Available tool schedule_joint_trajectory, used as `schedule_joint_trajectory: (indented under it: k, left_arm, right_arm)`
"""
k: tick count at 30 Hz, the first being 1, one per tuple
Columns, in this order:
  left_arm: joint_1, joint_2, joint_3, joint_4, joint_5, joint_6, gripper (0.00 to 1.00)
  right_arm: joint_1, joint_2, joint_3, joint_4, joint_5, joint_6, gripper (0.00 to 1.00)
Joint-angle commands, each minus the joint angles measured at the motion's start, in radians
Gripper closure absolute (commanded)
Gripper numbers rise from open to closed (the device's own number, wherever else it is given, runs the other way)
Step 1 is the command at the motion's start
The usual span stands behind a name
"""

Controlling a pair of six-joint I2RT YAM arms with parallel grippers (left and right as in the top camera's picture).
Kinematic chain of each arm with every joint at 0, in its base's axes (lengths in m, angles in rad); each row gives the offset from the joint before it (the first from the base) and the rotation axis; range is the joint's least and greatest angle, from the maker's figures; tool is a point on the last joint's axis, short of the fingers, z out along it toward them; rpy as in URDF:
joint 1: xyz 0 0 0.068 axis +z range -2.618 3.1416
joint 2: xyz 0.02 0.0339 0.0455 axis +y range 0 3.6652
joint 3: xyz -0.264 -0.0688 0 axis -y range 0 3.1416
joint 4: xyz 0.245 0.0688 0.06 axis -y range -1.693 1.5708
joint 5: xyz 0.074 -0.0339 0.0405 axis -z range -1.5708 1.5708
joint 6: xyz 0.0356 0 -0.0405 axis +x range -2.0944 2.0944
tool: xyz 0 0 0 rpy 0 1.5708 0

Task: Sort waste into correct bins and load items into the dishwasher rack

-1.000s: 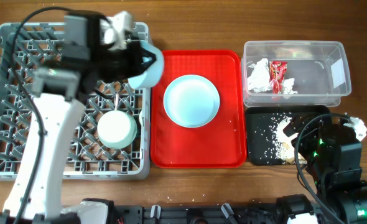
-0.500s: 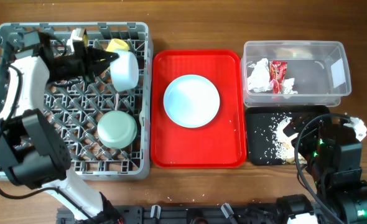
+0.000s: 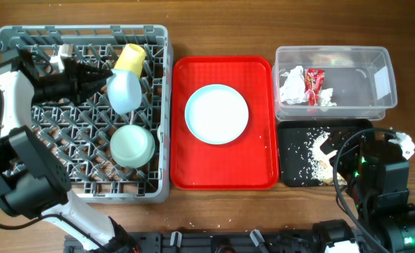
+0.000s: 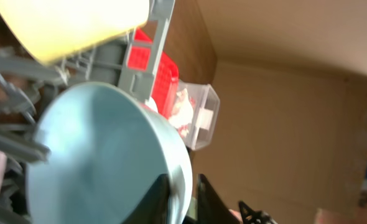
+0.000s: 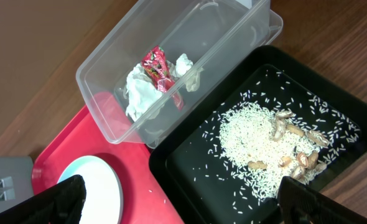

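My left gripper point(image 3: 100, 79) is shut on the rim of the small light blue bowl point(image 3: 123, 91), holding it tilted over the grey dishwasher rack point(image 3: 10, 176); the wrist view shows the bowl point(image 4: 102, 155) pinched between the fingers point(image 4: 182, 199). The yellow cup point(image 3: 131, 57) lies in the rack's back row and the pale green bowl point(image 3: 131, 145) sits in the rack. The light blue plate point(image 3: 216, 113) is on the red tray point(image 3: 260, 169). The napkin point(image 3: 292, 86) and red wrapper point(image 3: 313, 82) lie in the clear tub point(image 3: 376, 77). Rice scraps point(image 5: 252, 134) fill the black tray point(image 3: 295, 176). My right gripper point(image 5: 183, 202) is open and empty above it.
Peanut-like bits point(image 5: 298, 140) lie beside the rice in the black tray. Loose rice grains dot the black tray. The rack stands at the left, the red tray in the middle, the two bins at the right on a wooden table.
My left arm swung down and left into the rack, carrying the small blue bowl from the rack's back right corner to a spot in front of the yellow cup. The right arm stayed still.
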State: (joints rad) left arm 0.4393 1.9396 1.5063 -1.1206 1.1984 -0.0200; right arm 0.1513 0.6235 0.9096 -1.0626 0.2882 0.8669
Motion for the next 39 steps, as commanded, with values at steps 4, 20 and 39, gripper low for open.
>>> schedule_joint_trajectory:
  k: [4,20,39]
  left_arm:
    - [0.019,0.007,-0.003,0.153,-0.109,-0.014,0.65]
    - [0.002,-0.23,0.14,0.074,-0.475,-0.272,0.96]
    - [-0.281,-0.107,0.105,-0.178,-1.447,-0.471,0.91]
  right_arm:
    - [-0.006,0.001,0.014,-0.001,-0.009,0.008,0.0]
    - [-0.006,0.001,0.014,-0.001,-0.009,0.008,0.0]
    - [-0.006,0.001,0.014,-0.001,-0.009,0.008,0.0]
